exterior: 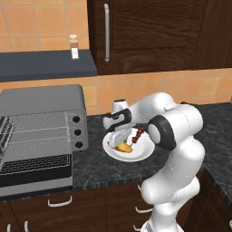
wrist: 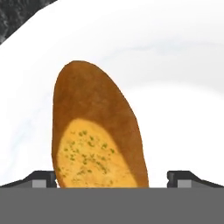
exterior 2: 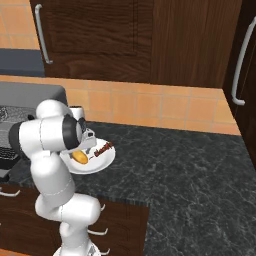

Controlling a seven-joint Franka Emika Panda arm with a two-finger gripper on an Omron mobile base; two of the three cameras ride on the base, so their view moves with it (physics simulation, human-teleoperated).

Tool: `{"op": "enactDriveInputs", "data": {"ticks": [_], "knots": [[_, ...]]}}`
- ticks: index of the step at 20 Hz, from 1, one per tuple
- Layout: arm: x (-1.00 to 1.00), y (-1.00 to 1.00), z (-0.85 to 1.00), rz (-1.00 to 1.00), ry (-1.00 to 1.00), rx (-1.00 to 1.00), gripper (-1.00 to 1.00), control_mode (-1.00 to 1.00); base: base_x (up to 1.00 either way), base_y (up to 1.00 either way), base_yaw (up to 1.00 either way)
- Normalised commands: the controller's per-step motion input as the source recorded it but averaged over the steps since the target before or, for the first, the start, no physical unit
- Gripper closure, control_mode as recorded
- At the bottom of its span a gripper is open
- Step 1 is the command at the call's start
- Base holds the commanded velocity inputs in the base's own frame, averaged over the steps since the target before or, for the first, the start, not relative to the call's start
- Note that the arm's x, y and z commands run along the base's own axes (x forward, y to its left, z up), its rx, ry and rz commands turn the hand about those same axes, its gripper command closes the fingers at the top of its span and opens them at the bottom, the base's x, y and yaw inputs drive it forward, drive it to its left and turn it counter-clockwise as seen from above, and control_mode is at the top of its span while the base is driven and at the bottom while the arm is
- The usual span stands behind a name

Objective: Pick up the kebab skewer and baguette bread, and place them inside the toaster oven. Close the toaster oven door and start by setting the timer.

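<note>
Surface (exterior: 97,165): dark speckled stone, running the width of the kitchen; carries all items below.

Toaster oven (exterior: 43,106): grey metal box at the left end of the surface, left of the plate. Three black knobs in a column on its right side. Wire rack visible inside.

Toaster oven door (exterior: 34,174): folded down and open, hinged at the bottom, dark glass in a grey frame.

Plate (exterior: 141,153): white, round, just right of the toaster oven.

Hand (exterior: 121,139): lowered over the plate, tips spread wide, one on either side of the baguette bread in the hand view; nothing gripped.

Kebab skewer (exterior: 138,134): thin stick with dark red-brown chunks, on the plate's far right part.

Baguette bread (wrist: 94,131): golden oval loaf with browner edge, lying on the plate, left of the skewer.
</note>
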Motion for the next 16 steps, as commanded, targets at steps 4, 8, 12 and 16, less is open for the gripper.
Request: {"op": "enactDriveInputs", "data": {"ticks": [4, 8, 12, 16], "knots": [[0.00, 0.00, -0.10, 0.01, 0.00, 0.00, -1.00, -1.00, 0.00, 0.00, 0.00], [0.00, 0.00, -0.16, 0.00, 0.00, 0.00, 1.00, -1.00, 0.00, 0.00, 0.00], [-0.09, 0.01, -0.03, 0.00, 0.00, 0.00, 1.00, -1.00, 0.00, 0.00, 0.00], [-0.21, 0.16, 0.45, 0.00, 0.00, 0.03, 1.00, -1.00, 0.00, 0.00, 0.00]]}}
